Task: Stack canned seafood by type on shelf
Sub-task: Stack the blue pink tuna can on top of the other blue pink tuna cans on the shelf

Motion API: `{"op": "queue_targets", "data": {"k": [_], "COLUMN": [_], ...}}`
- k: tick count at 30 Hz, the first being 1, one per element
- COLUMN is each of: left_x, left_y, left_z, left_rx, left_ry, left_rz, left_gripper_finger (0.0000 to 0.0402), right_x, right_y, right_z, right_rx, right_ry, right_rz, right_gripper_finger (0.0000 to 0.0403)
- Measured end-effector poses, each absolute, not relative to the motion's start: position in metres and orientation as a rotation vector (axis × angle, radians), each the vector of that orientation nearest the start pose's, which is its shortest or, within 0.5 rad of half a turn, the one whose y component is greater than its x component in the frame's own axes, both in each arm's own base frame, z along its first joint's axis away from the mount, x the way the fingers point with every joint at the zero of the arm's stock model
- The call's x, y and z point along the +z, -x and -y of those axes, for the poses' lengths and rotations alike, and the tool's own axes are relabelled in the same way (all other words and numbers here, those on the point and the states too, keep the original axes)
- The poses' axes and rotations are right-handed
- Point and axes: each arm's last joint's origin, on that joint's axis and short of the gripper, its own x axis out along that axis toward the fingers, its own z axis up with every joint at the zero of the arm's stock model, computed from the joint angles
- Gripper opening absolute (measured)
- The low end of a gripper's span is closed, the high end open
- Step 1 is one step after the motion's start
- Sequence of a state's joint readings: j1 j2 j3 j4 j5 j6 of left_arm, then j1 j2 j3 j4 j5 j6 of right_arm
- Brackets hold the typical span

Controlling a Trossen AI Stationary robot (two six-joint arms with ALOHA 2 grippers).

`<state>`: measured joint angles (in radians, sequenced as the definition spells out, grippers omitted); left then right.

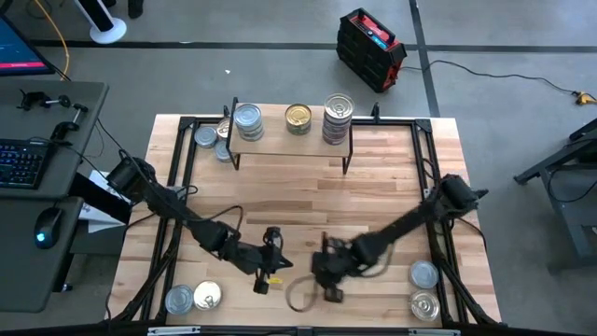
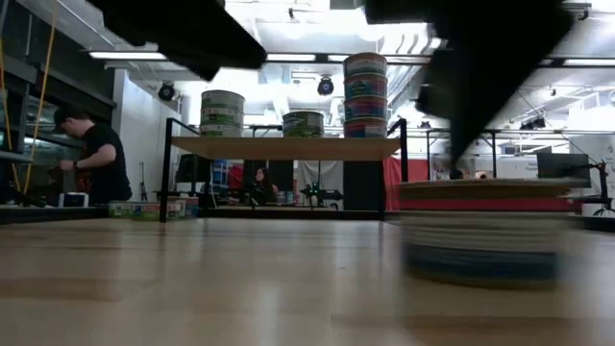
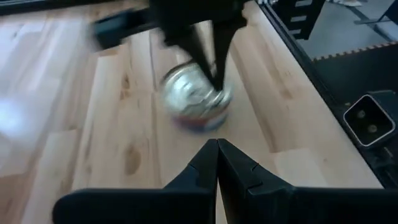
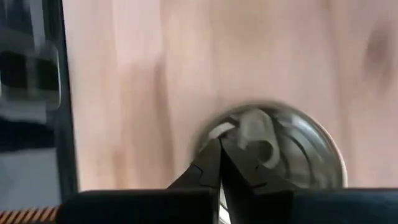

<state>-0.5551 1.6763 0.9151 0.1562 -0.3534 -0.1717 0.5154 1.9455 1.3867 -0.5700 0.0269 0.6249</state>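
The shelf (image 1: 289, 145) is standing at the far edge of the tabletop (image 1: 298, 196), carrying three groups of tins: a stack (image 1: 247, 121) at its left, one tin (image 1: 298, 118) in the middle, a taller stack (image 1: 338, 119) at its right. More tins (image 1: 207, 138) are sitting on the tabletop just left of the shelf. Two tins (image 1: 192, 298) are lying at the near left corner, two (image 1: 424, 287) at the near right. Near the front middle, the left hand (image 1: 271, 264) and right hand (image 1: 328, 273) are sitting close together, a tin (image 3: 198, 98) under the right one.
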Motion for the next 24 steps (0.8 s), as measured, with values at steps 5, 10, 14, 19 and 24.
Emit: {"op": "queue_targets", "data": {"k": [5,10,14,19,24], "left_x": [0.169,0.169,0.169,0.154,0.141], "left_y": [-0.306,-0.308,-0.318,-0.33,-0.339], "left_z": [0.175,0.172,0.164,0.154,0.149], "left_rx": [-0.139,-0.082,-0.05,-0.004,0.01], "left_ry": [-0.096,-0.076,-0.062,-0.014,0.01], "left_rz": [-0.573,-0.549,-0.507,-0.501,-0.491], "left_gripper_finger": [0.0,0.0,0.0,0.0,0.0], "right_x": [0.193,0.229,0.24,0.224,0.198], "right_y": [-0.394,-0.397,-0.373,-0.325,-0.281], "right_z": [-0.174,-0.16,-0.166,-0.181,-0.196], "right_rx": [0.117,0.095,0.083,0.06,0.067], "right_ry": [-0.17,-0.072,0.016,-0.027,-0.225], "right_rz": [-1.089,-1.125,-1.199,-1.255,-1.11], "right_gripper_finger": [0.0,0.0,0.0,0.0,0.0]}}
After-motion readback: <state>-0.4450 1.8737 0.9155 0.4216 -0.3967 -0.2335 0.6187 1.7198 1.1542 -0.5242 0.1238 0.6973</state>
